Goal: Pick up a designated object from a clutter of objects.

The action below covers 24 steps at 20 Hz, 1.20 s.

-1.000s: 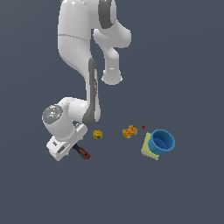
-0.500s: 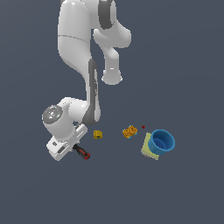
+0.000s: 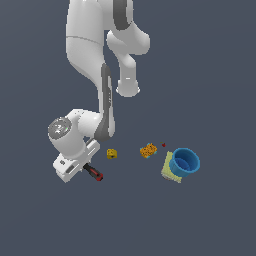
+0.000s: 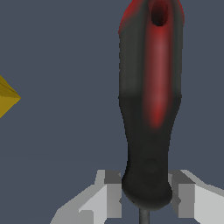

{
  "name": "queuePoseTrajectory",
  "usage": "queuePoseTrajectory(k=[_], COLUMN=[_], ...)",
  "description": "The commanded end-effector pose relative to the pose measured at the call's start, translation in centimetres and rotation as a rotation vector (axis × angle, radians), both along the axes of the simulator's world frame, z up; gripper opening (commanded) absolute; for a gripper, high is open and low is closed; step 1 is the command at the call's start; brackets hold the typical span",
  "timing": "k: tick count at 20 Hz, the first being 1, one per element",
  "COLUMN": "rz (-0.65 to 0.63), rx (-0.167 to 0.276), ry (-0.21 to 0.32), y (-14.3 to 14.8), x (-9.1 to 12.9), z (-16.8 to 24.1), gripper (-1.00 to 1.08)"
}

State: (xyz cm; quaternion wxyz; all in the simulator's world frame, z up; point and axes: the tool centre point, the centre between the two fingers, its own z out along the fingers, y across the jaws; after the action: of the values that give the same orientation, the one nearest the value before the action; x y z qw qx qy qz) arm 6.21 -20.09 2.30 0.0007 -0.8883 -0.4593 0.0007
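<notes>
My arm [image 3: 90, 60] is bent low over the exterior view's left end of the clutter. The blue cup [image 3: 185, 161], orange lumpy piece [image 3: 148, 150] and yellow block [image 3: 112, 154] lie well apart on the exterior view's right. My claw [image 4: 145, 197] is closed, one finger [image 4: 107, 192] on each side of the screwdriver [image 4: 150, 109] near the handle's shaft end. I judge the grasp is in hand: next, keep lifting.
</notes>
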Motion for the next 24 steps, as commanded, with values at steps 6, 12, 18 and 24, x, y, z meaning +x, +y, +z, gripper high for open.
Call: queuePoseTrajectory(k=[6,12,18,24], rz=[0.000,0.000,0.000,0.000], rx=[-0.001,-0.001,-0.001,-0.001], ry=[-0.002,-0.002,-0.001,-0.001], y=[0.4,1.0,1.8,2.5], x=[-1.3,-3.2,-5.4,-7.6], z=[3.2,7.4,12.5,17.7], gripper=[-1.00,-1.00,-1.00,-1.00])
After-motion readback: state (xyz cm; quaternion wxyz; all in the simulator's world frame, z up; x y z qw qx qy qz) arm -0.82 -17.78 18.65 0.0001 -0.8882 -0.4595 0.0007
